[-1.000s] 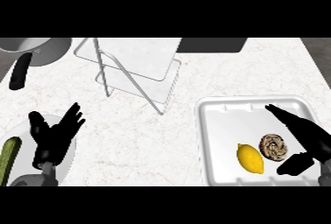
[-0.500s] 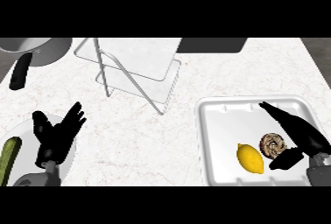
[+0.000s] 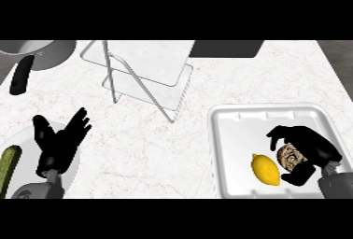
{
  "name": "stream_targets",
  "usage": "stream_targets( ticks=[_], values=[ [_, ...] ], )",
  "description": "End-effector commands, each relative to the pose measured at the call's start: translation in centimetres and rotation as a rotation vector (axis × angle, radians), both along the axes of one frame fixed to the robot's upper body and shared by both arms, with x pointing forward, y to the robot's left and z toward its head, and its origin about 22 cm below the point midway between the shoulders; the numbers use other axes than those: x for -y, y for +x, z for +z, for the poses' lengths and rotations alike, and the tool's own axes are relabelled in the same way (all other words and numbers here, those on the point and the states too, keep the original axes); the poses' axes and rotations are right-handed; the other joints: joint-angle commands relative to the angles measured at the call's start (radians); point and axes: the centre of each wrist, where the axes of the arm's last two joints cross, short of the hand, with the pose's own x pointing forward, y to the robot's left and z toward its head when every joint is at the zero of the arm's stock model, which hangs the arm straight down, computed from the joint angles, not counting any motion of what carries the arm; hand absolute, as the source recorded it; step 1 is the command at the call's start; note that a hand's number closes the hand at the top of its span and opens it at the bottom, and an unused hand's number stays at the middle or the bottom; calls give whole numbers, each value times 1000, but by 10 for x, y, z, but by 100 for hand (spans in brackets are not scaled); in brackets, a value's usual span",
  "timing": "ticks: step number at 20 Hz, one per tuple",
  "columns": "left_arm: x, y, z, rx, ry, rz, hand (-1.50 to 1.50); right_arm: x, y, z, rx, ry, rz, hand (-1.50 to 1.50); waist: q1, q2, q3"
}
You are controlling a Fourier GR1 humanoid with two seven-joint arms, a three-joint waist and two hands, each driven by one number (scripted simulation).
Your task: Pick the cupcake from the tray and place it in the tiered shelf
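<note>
And there's the change we were waiting for: a moment ago our right hand [image 3: 308, 142] lay stretched out flat over the tray [image 3: 234, 116], fingers straight, and now those fingers have curled down and over the cupcake [image 3: 289, 156], with the thumb coming in from below, so we call that hand clasped round the cupcake. The cupcake itself hasn't budged; it sits in the tray's right half, just beside the lemon [image 3: 265, 169], and it looks to be resting on the tray floor, not yet lifted. So we read this as the grasp closing and the pick only just starting. Next comes the lift and the long carry up and to the left, because the tiered shelf [image 3: 144, 70] stands well apart at the far side of the counter. Our left hand [image 3: 60, 142] hasn't moved either: it rests at the lower left over a plate [image 3: 21, 142], fingers spread, holding nothing.
</note>
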Motion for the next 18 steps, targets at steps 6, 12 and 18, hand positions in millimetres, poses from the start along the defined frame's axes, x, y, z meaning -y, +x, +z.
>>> stream_targets(
  ticks=[6,12,18],
  values=[
    [-1,-5,-6,-18,6,-4,0,-156,-14,-16,-31,169,-116,150,23,13,7],
    [14,1,-6,-16,-3,-63,0,-198,0,22,78,170,-250,150,81,18,6],
    [25,5,-7,-29,2,-112,0,-246,2,84,339,268,-356,150,113,3,5]
  ],
)
